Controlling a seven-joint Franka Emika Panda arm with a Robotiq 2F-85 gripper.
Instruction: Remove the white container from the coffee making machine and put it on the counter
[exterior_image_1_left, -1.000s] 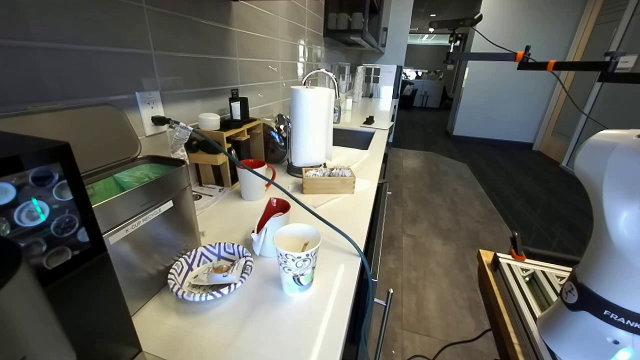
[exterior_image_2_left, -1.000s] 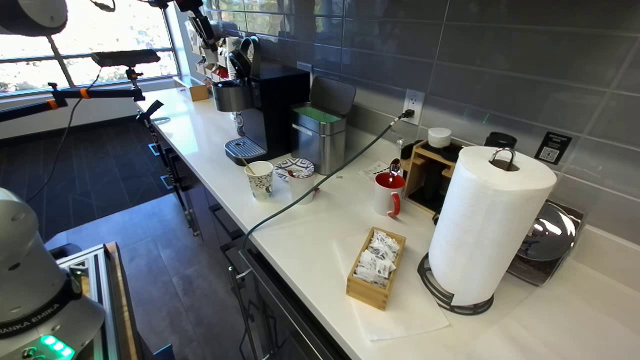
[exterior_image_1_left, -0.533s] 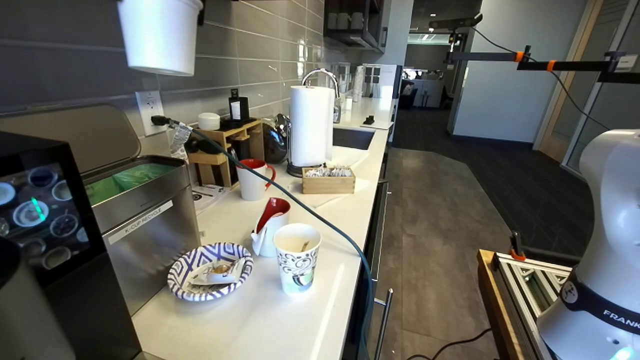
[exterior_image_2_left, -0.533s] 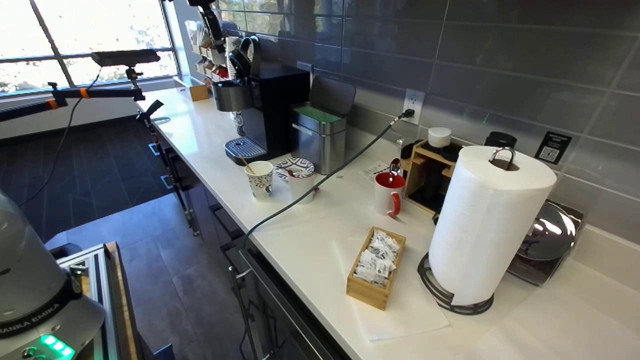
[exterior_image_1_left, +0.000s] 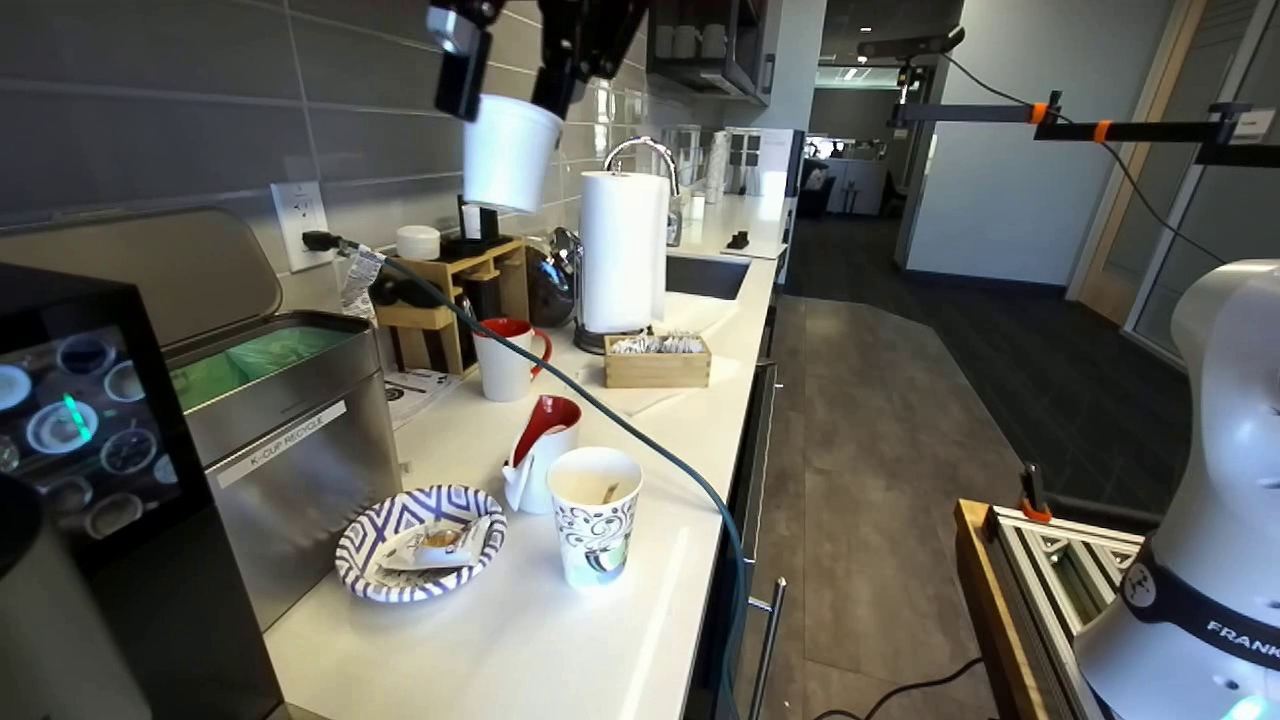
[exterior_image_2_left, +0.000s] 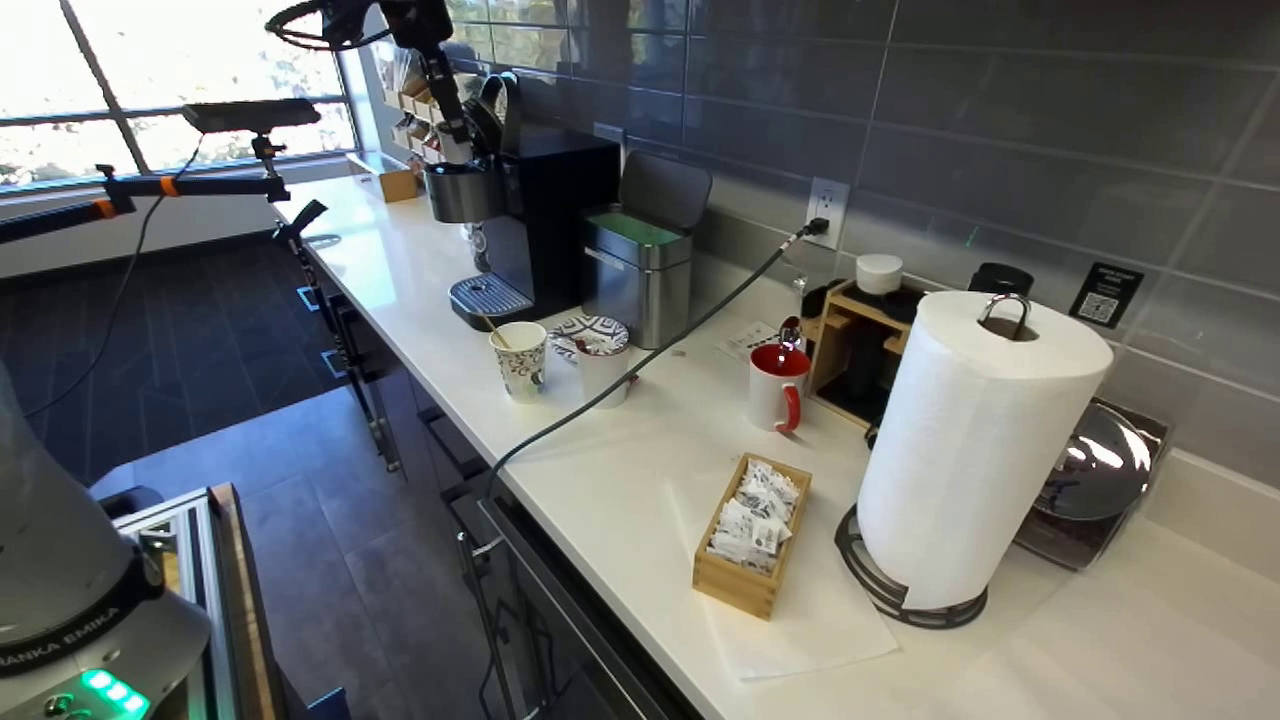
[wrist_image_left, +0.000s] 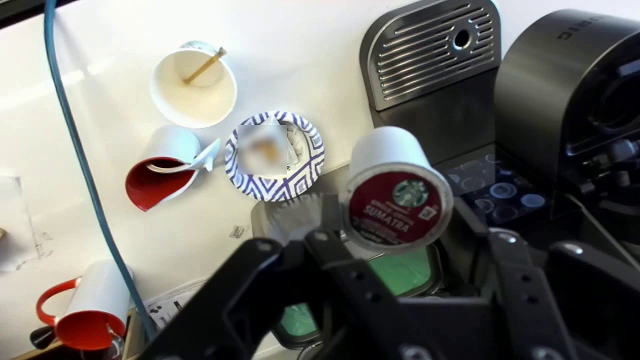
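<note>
While the jaws grip the Starbucks Sumatra coffee pod (wrist_image_left: 399, 197), its narrow base points down below them, well above the table (exterior_image_1_left: 470, 655)!

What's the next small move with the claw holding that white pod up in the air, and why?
I'd probably shift the claw toward bare counter, away from the coffee machine, before lowering: the white pod is pinched in mid-air, and the wrist view shows that machine beside and behind it.
</note>
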